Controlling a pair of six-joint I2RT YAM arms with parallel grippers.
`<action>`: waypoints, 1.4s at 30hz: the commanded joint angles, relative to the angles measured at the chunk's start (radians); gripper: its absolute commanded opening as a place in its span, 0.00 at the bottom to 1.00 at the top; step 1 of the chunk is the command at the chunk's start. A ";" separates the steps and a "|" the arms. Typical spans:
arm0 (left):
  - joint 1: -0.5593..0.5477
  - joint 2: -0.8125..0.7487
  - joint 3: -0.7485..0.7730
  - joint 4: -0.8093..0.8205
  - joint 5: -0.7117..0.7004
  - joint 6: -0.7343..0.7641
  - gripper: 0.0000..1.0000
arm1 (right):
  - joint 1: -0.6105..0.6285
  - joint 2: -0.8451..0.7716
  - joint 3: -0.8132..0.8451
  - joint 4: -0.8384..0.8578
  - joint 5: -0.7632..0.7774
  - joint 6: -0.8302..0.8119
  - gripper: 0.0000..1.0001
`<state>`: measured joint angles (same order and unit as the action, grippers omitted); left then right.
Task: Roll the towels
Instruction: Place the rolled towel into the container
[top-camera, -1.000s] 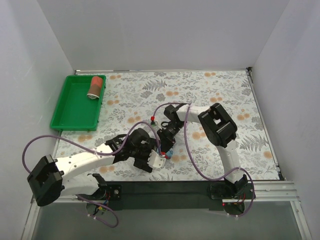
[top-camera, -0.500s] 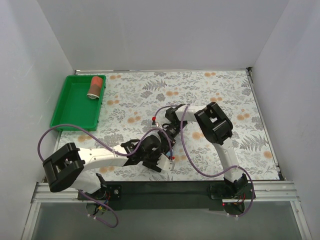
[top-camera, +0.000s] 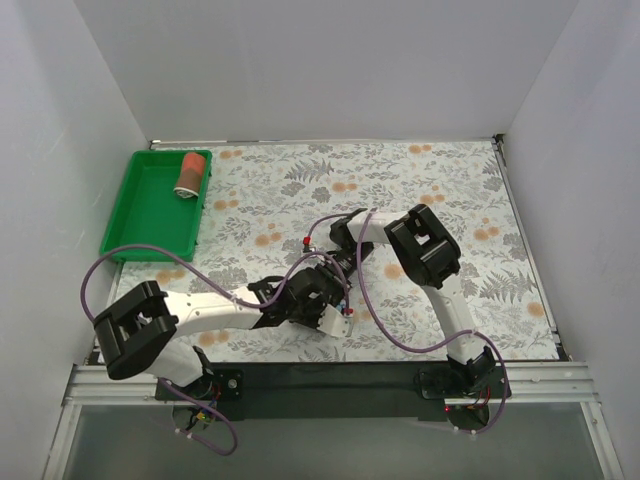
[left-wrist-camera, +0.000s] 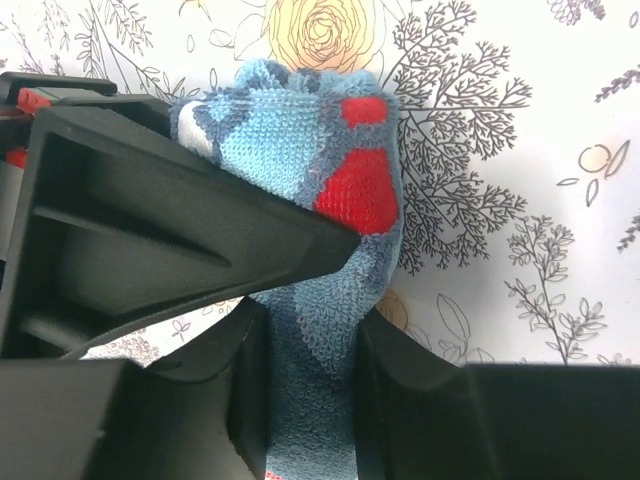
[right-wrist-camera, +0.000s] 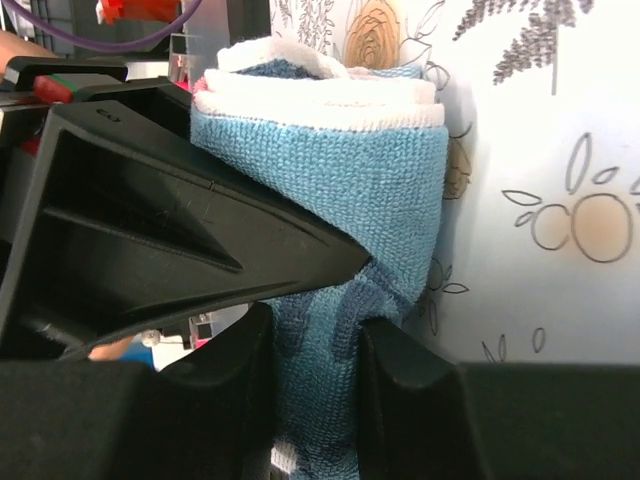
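Observation:
The light blue towel (left-wrist-camera: 290, 150) with dark and red print is a short roll on the floral table. My left gripper (left-wrist-camera: 310, 385) is shut on it, a black finger pressing each side. My right gripper (right-wrist-camera: 315, 385) is shut on the same blue towel (right-wrist-camera: 340, 160), whose white edge shows at the top. In the top view both grippers meet near the table's middle front, the left gripper (top-camera: 325, 298) just in front of the right gripper (top-camera: 340, 266), and they hide the blue towel. The rust-red towel (top-camera: 190, 172) lies rolled in the green tray's far corner.
The green tray (top-camera: 150, 215) sits at the table's far left. Purple cables (top-camera: 200, 278) loop over both arms. White walls close in the table on three sides. A metal rail (top-camera: 540, 375) runs along the near edge.
My left arm has swung right to the blue towel and its jaws have closed on it. The right gripper has kept its hold, staying almost in place.

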<state>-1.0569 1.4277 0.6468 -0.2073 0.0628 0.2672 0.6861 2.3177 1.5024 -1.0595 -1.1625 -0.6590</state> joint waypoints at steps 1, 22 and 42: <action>-0.006 0.011 0.022 -0.202 0.129 -0.039 0.13 | -0.005 -0.035 0.045 -0.033 -0.019 -0.100 0.09; 0.798 0.215 0.653 -0.691 0.552 -0.175 0.00 | -0.465 -0.300 0.200 -0.068 0.146 0.062 0.99; 1.388 0.882 1.516 -0.574 0.286 -0.335 0.00 | -0.468 -0.327 0.091 -0.065 0.129 0.032 0.99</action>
<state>0.3481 2.3318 2.1933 -0.8738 0.4259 -0.0448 0.2180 2.0109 1.6058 -1.1088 -1.0122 -0.6075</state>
